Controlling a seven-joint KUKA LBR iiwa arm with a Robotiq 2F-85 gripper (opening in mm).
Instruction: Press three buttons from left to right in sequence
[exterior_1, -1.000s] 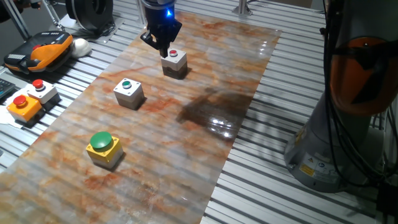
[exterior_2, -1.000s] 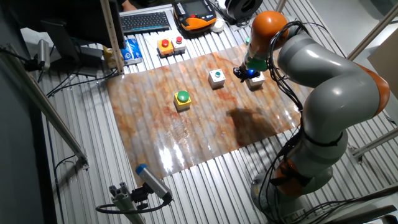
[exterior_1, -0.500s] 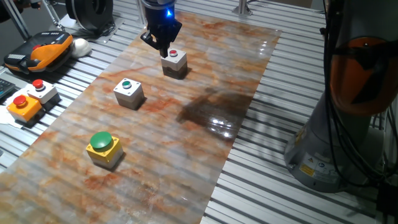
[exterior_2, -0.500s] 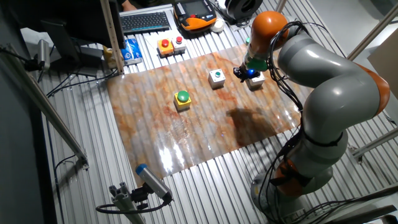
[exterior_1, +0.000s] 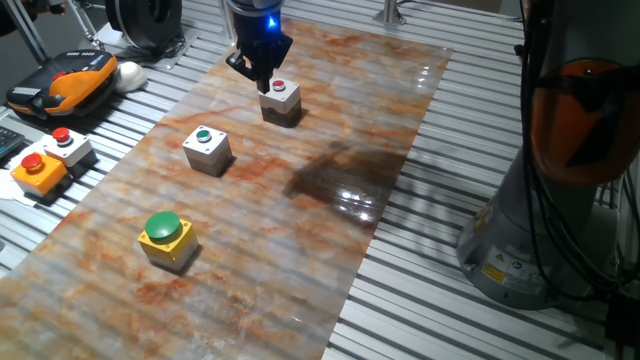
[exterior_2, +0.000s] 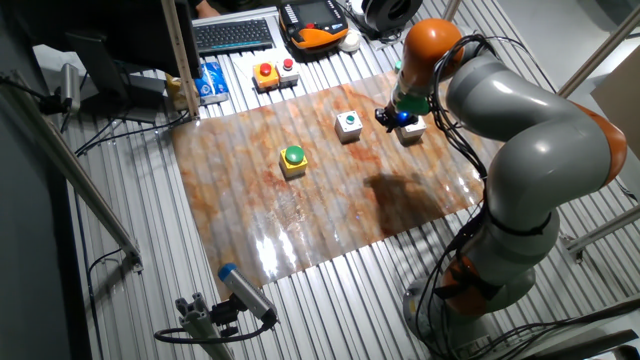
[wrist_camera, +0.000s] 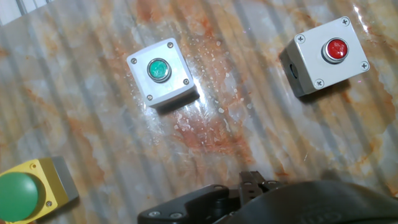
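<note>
The gripper (exterior_1: 262, 72) is hanging just beside the red button box (exterior_1: 281, 99) near the far edge of the mat (exterior_1: 330, 200), so the button is lying a little toward the arm's side, and the fingers are shut

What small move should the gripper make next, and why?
Probably shift sideways until it is over the small red button of the light grey box, then descend. In one fixed view the gripper hangs beside that box, not above the button, and the hand view shows the button off to the upper right.
</note>
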